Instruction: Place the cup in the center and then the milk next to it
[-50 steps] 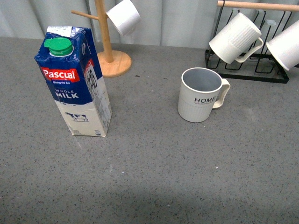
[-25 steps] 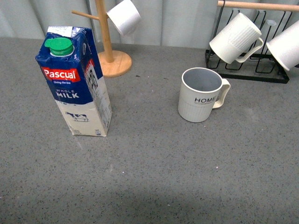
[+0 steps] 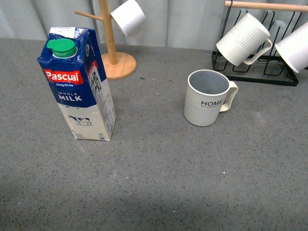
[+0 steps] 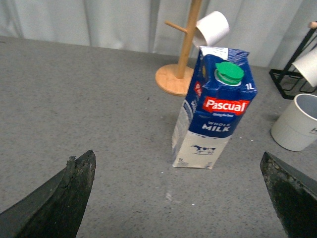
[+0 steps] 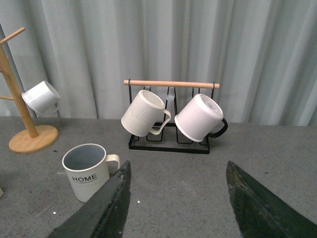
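Right wrist: cup (image 5: 88,173) outside spread pincer (image 5: 178,166)

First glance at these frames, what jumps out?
The blue-and-white milk carton stands upright at the table's left. The HOME cup stands upright right of centre, well apart from it. Behind them: a wooden mug tree with one white cup, and a black rack with hanging white mugs.

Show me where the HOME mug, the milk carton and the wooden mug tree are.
HOME mug (image 3: 202,114): front view, ribbed side below the lettering.
milk carton (image 3: 71,90): front view, blue front panel.
wooden mug tree (image 3: 122,67): front view, round base.
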{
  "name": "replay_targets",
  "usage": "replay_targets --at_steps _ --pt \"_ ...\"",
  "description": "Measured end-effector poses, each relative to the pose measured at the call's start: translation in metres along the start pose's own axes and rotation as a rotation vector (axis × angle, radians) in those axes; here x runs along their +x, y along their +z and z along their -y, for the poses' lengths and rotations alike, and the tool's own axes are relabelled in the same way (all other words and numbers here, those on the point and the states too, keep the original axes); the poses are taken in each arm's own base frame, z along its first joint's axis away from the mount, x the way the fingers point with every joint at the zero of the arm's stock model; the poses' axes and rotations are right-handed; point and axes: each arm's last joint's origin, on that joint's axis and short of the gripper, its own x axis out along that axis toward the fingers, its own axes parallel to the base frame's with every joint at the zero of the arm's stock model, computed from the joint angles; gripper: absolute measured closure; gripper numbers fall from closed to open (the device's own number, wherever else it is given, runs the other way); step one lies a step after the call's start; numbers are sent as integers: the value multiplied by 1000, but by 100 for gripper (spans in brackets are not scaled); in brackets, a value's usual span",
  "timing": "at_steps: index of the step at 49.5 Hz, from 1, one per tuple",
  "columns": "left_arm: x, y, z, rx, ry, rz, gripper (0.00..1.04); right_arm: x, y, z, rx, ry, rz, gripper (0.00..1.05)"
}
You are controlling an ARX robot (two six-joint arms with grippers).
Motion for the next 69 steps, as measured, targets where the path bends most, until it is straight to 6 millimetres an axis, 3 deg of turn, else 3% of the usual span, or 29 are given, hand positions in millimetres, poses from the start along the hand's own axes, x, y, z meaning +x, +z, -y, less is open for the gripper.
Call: replay_targets --at_steps 5,11,33,49,69 --pt "10 1 5 -9 -45 -22 6 0 0 0 0 0 0 31" --pt "28 -1 17 -11 -116 -76 6 0 0 0 2 0 0 7" --pt "46 -32 70 86 -265 -216 6 0 0 0 1 0 0 9" --pt "76 -39 76 100 -108 -179 6 0 0 0 1 0 0 9" --pt "106 -46 79 90 -43 -173 6 0 0 0 1 0 0 9"
